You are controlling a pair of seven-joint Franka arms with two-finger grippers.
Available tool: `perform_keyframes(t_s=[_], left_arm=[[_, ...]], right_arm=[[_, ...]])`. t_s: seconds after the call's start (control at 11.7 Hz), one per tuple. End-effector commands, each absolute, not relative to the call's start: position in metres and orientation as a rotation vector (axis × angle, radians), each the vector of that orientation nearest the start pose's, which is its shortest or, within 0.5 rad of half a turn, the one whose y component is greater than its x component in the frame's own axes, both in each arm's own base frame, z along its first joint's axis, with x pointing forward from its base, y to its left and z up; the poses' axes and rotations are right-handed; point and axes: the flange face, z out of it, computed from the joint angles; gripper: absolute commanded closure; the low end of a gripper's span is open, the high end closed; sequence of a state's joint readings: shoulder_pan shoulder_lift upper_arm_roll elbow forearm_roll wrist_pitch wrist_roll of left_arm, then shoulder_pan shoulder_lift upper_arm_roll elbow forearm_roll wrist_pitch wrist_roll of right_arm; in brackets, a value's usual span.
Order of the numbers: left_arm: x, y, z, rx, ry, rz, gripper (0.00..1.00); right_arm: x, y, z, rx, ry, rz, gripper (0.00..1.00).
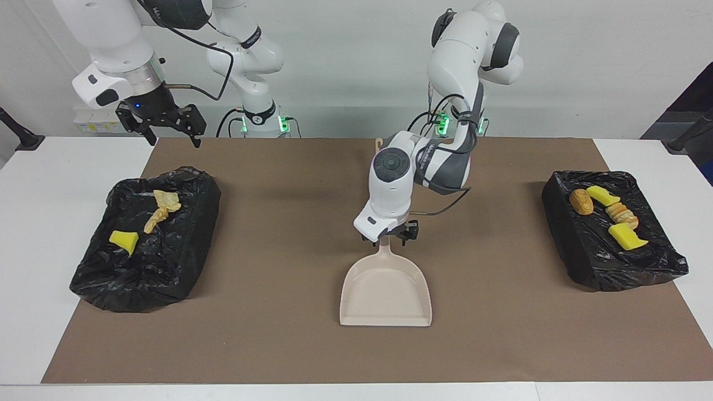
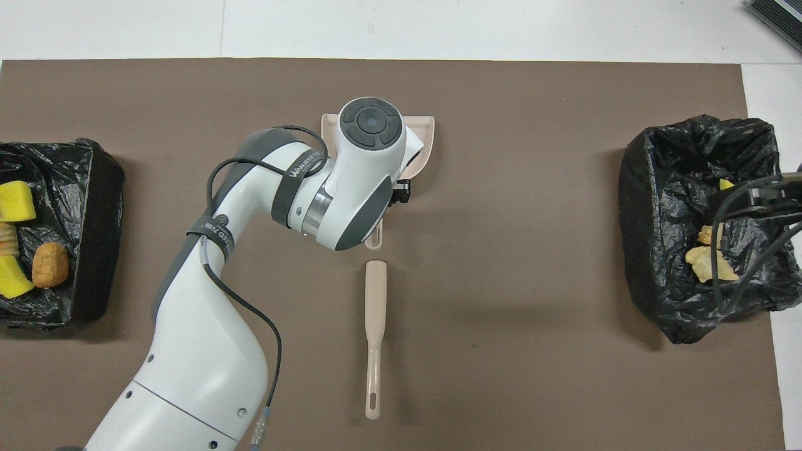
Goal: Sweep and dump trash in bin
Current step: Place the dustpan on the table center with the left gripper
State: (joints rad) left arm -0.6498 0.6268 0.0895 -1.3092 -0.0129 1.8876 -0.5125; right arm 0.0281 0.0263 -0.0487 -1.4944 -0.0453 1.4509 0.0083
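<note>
- Trash (image 1: 608, 214) in two black-lined bins (image 1: 146, 240), one at each end of the worktop; none loose on the mat.
- Dustpan (image 1: 385, 291) flat mid-mat: rigid, light; best gripped at its handle.
- Left end effector (image 1: 396, 236) spread over that handle.
- Right end effector (image 1: 166, 125) spread, waiting aloft.
- Sponge chunks soft, pastry crumbly.

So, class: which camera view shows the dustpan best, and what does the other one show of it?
The facing view: the dustpan's pan lies in plain sight on the brown mat, handle toward the robots and mostly hidden by the left arm. In the overhead view the left arm hides most of it; only its rim and handle tip show.
</note>
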Motion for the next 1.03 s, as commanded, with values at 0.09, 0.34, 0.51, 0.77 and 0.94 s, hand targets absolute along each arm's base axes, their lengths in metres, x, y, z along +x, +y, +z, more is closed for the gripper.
perform_keyframes(t_s=[0.09,0.34,0.51,0.77,0.94], left_arm=[[0.581,-0.313,0.440,-3.134,0.122,-0.083,0.00],[0.563,-0.235,0.492,-3.164,0.178,-0.166,0.00],[0.555,-0.181,0.535,-3.154,0.295,-0.157,0.00],[0.548,-0.122,0.598,-3.154,0.328,-0.199,0.00],[0.543,-0.090,0.645,-3.126,0.428,-0.149,0.00]], right_arm=[[0.544,-0.017,0.637,-3.163,0.030,0.107,0.00],[0.544,-0.017,0.637,-3.163,0.030,0.107,0.00],[0.544,-0.017,0.637,-3.163,0.030,0.107,0.00],[0.544,-0.017,0.637,-3.163,0.030,0.107,0.00],[0.544,-0.017,0.637,-3.163,0.030,0.107,0.00]])
